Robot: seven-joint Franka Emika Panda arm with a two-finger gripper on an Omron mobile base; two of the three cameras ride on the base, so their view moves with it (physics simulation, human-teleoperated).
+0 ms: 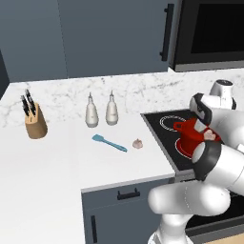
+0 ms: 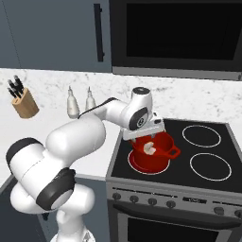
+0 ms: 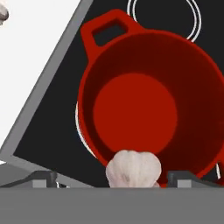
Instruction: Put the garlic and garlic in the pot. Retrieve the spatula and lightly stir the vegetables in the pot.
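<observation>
Where the red pot (image 3: 148, 109) stands on the front left burner of the stove (image 2: 208, 142), its floor is seen bare in the hand view, with one loop handle turned toward the counter and the other toward the stove's middle. One garlic bulb (image 3: 133, 169) is seen between the spread fingertips of the gripper (image 2: 147, 144), at the pot's near rim and above its mouth; whether it is touched by either finger cannot be told. The fingers are set wide apart.

A second garlic bulb (image 1: 137, 143) is found on the white counter (image 1: 57, 162), near the stove's left edge. Just to its left the light-blue spatula (image 1: 109, 142) is laid flat, blade toward the wall. Open counter is left in front of both, down to the front edge.

Further back, two white bottles (image 1: 101, 111) are stood side by side near the wall, and one wooden knife block (image 1: 35, 125) is placed well apart at the far left. Three more burner rings are counted on the stove.
</observation>
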